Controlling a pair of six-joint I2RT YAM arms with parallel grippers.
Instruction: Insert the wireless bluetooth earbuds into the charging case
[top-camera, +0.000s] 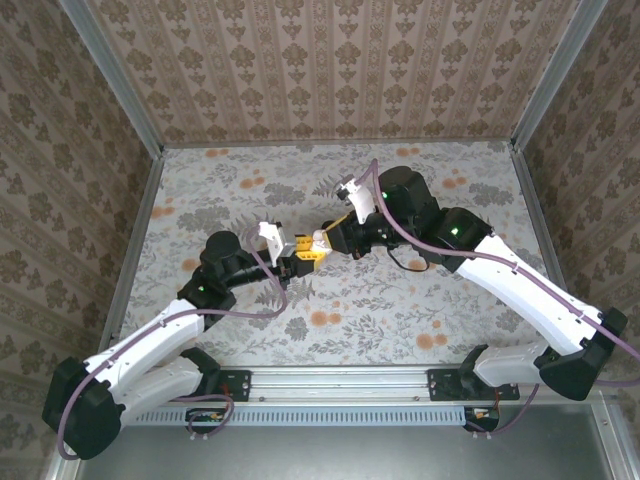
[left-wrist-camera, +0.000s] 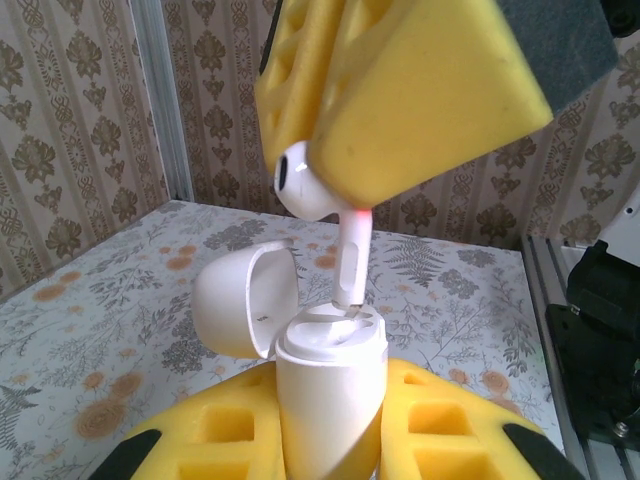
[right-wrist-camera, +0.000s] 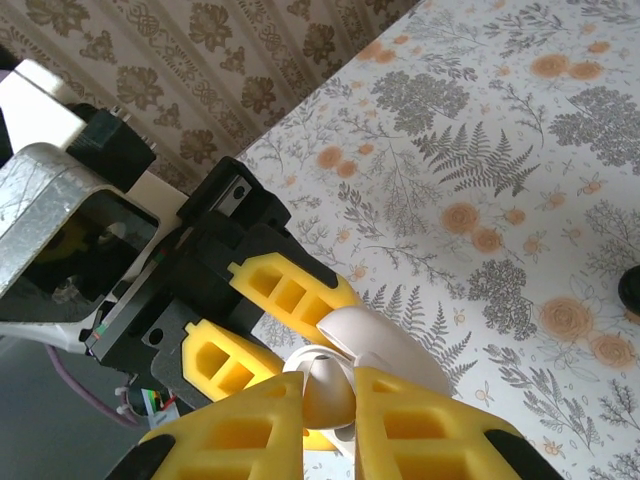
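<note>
The charging case (left-wrist-camera: 330, 400) is white and stands upright between the yellow foam fingers of my left gripper (left-wrist-camera: 330, 445), which is shut on it. Its lid (left-wrist-camera: 235, 300) hangs open to the left. My right gripper (right-wrist-camera: 335, 400) is shut on a white earbud (left-wrist-camera: 310, 185) and holds it right above the case. The earbud's stem (left-wrist-camera: 350, 265) points down, with its tip touching the case's top slot. From the right wrist view the earbud (right-wrist-camera: 325, 385) sits beside the open lid (right-wrist-camera: 390, 345). In the top view the two grippers (top-camera: 310, 247) meet at mid-table.
The floral table top (top-camera: 400, 300) lies below the grippers, with patterned walls on three sides. An aluminium rail (top-camera: 350, 380) runs along the near edge. A dark round thing (right-wrist-camera: 630, 290) lies on the table at the right edge of the right wrist view.
</note>
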